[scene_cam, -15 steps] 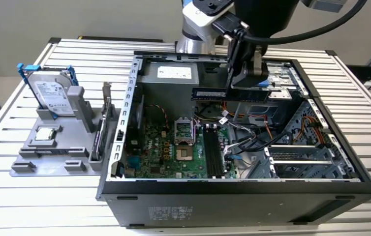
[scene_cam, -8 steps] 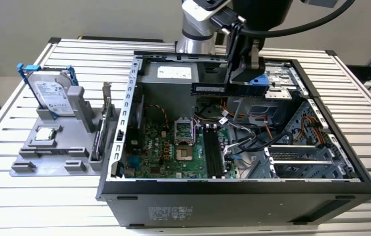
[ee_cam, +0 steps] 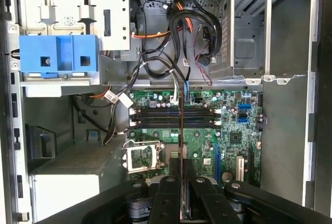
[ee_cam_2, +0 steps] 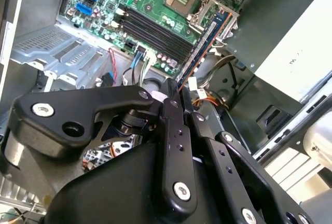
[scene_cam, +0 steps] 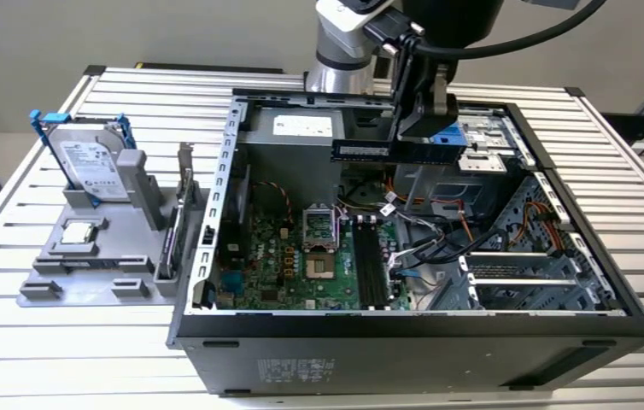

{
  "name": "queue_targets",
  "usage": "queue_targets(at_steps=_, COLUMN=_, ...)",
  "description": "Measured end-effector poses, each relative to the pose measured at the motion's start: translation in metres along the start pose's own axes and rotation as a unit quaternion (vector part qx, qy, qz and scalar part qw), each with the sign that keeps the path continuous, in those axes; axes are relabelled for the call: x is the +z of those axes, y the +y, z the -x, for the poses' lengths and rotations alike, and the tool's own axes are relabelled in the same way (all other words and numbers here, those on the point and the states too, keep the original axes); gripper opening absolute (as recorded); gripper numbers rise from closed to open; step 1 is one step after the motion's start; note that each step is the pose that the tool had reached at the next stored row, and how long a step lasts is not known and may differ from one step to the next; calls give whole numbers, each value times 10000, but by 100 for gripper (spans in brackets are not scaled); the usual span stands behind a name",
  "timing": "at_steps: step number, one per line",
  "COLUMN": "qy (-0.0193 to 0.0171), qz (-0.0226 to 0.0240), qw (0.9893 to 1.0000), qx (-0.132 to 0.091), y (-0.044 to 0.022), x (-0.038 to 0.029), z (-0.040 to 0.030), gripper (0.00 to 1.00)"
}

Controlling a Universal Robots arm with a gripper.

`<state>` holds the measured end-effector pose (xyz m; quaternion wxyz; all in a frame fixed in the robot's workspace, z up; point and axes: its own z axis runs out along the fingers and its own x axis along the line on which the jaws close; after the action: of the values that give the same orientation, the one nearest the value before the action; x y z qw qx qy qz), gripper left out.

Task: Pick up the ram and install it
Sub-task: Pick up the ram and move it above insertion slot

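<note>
- Claw (scene_cam: 419, 141) closed tight on ram (scene_cam: 362, 151), stick held level on edge over open computer case (scene_cam: 413, 342), toward its far wall.
- Ram apart from case rims; motherboard slots (scene_cam: 370, 265) well below.

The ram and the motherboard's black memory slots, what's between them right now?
Only open air, in the exterior view: the ram, clamped in the gripper, hangs above the memory slots. Loose cables lie near the slots' far end.

Ram (scene_cam: 359, 151), long thin dark stick, clamped in the tool (scene_cam: 416, 143), held level on edge, above the open case (scene_cam: 229, 179)
</note>
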<state>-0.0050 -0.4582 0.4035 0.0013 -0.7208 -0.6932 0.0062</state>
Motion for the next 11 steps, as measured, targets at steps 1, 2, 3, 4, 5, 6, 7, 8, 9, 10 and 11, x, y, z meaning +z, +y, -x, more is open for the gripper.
queue_targets(at_steps=1, qy=0, qz=0, qw=10000, qx=0, y=0, x=0, z=0, gripper=0)
queue_targets(at_steps=2, qy=0, qz=0, qw=10000, qx=4, y=0, x=0, z=-1, gripper=0)
queue_targets(at_steps=3, qy=0, qz=0, qw=10000, qx=30, y=0, x=0, z=-1, gripper=0)
queue_targets(at_steps=4, qy=0, qz=-1, qw=10000, qx=77, y=0, x=0, z=-1, gripper=0)
queue_targets(at_steps=5, qy=0, qz=-1, qw=9999, qx=123, y=0, x=0, z=-1, gripper=0)
queue_targets(at_steps=6, qy=1, qz=-2, qw=9999, qx=171, y=0, x=1, z=-1, gripper=0)
queue_targets(at_steps=7, qy=1, qz=-2, qw=9998, qx=220, y=0, x=1, z=-1, gripper=0)
queue_targets(at_steps=8, qy=2, qz=-2, qw=9996, qx=266, y=0, x=1, z=-1, gripper=0)
queue_targets(at_steps=9, qy=3, qz=-3, qw=9995, qx=310, y=0, x=2, z=-1, gripper=0)
queue_targets(at_steps=10, qy=4, qz=-3, qw=9994, qx=352, y=0, x=3, z=-2, gripper=0)
queue_targets(at_steps=11, qy=5, qz=-3, qw=9992, qx=392, y=0, x=3, z=-2, gripper=0)
